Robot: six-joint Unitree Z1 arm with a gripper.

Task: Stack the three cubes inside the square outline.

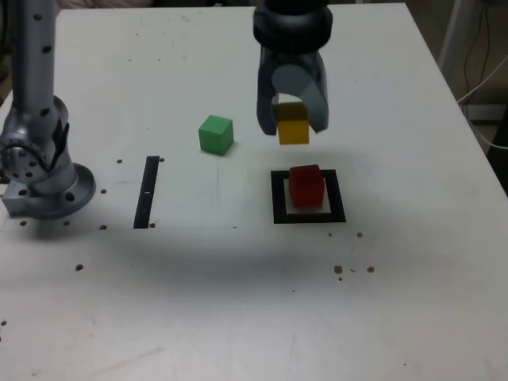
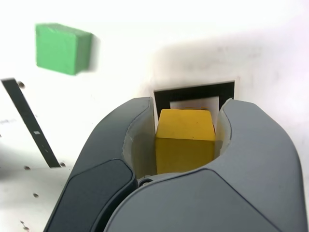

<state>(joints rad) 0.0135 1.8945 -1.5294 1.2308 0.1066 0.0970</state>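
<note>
Claw point(image 2: 186, 140) clamped on yellow cube point(image 2: 185, 140), airborne at 12 o'clock of red cube point(image 1: 306, 185) sitting in square outline point(image 1: 278, 198); centre over red, square the faces, lower gently, then release; green cube point(image 1: 216, 133) waits at 10 o'clock.

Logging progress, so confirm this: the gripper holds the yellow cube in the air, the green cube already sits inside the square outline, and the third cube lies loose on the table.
One slip: the exterior view shows the red cube inside the square outline, not the green. The green cube lies loose on the table. The gripper does hold the yellow cube aloft.
</note>
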